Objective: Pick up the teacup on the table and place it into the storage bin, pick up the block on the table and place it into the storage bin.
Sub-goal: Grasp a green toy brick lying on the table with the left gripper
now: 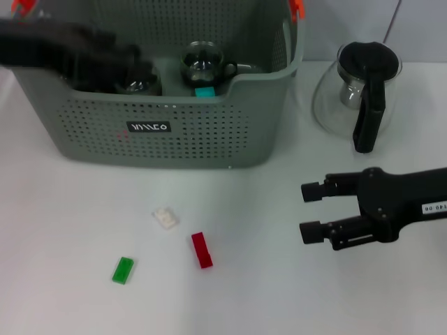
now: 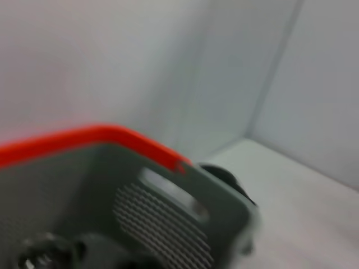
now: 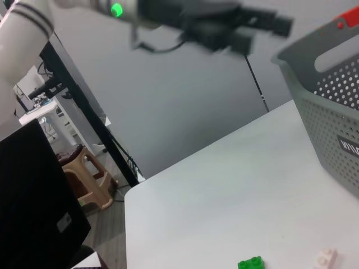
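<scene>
White tabletop (image 1: 70, 279) carries the grey-green storage bin (image 1: 174, 132), which already holds two glass teacups (image 1: 202, 64) and a teal block (image 1: 204, 91). Red block (image 1: 202, 250), green block (image 1: 123, 270) and white block (image 1: 165, 218) remain outside, so block transfer appears unfinished. Left gripper (image 1: 115, 66) sits over the bin, open; right gripper (image 1: 311, 211) hovers spread, empty.

Left arm extended over the storage bin (image 1: 174, 132), its left gripper (image 1: 129, 66) above the bin's left interior; fingers open. Right arm reaching in from the right edge of the table (image 1: 70, 293), well above it, with the right gripper (image 1: 311, 211) pointing left, fingers parted and holding nothing.
</scene>
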